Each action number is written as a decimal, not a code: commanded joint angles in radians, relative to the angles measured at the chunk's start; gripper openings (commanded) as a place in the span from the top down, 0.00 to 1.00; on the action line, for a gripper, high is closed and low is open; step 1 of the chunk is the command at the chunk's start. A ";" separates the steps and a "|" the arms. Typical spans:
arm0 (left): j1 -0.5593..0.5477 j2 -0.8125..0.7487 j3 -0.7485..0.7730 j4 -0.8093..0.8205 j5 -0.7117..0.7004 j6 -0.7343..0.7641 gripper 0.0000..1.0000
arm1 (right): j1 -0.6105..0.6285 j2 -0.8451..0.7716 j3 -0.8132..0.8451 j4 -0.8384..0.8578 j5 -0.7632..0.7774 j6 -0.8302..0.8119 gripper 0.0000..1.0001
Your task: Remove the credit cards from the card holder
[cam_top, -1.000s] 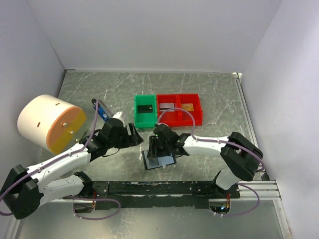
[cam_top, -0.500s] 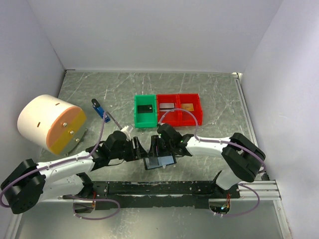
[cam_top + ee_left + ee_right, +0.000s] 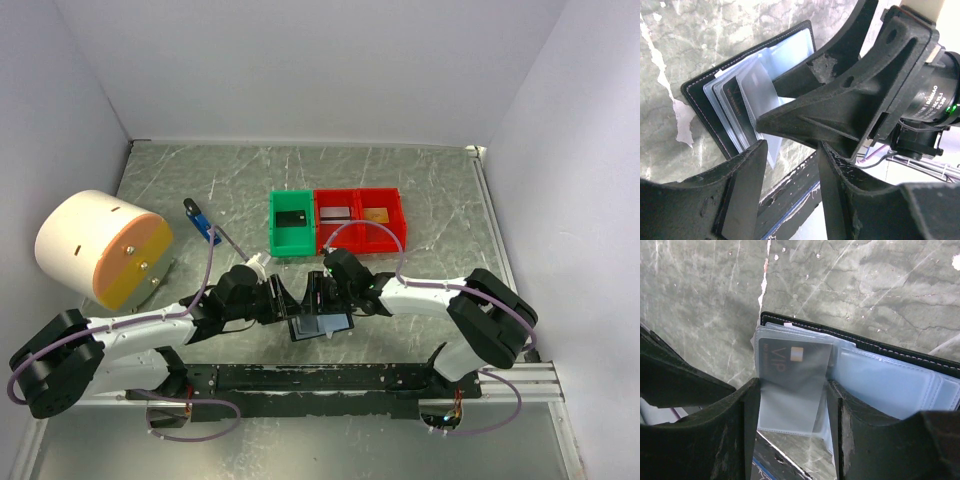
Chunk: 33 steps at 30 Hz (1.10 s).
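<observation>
The card holder (image 3: 322,325) lies open at the near middle of the table, with its pale blue-clear sleeves fanned out. It also shows in the left wrist view (image 3: 737,92) and the right wrist view (image 3: 890,375). A black credit card (image 3: 790,362) marked VIP sits in a clear sleeve. My right gripper (image 3: 792,386) is closed on the edges of that sleeve, over the holder's left half (image 3: 318,297). My left gripper (image 3: 791,147) (image 3: 288,300) is open and empty, just left of the right gripper. In the bins lie a black card (image 3: 292,218), a grey card (image 3: 335,212) and an orange-gold card (image 3: 377,214).
A green bin (image 3: 274,232) and two joined red bins (image 3: 361,240) stand behind the holder. A blue and black stick (image 3: 203,221) lies to the left. A large white cylinder with an orange face (image 3: 100,248) stands at the far left. The black base rail (image 3: 320,378) runs along the near edge.
My left gripper has moved right and nearer, from beside the blue stick to close beside the right gripper at the holder. The right gripper has barely shifted.
</observation>
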 commanded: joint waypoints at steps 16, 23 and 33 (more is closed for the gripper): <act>-0.027 -0.049 0.030 -0.119 -0.127 0.014 0.45 | -0.021 0.047 -0.058 -0.074 0.025 -0.016 0.57; -0.031 -0.008 0.052 -0.095 -0.039 0.029 0.44 | -0.021 0.050 -0.059 -0.074 0.024 -0.015 0.57; -0.057 0.096 0.073 -0.042 -0.002 0.039 0.47 | -0.022 0.049 -0.061 -0.071 0.022 -0.014 0.57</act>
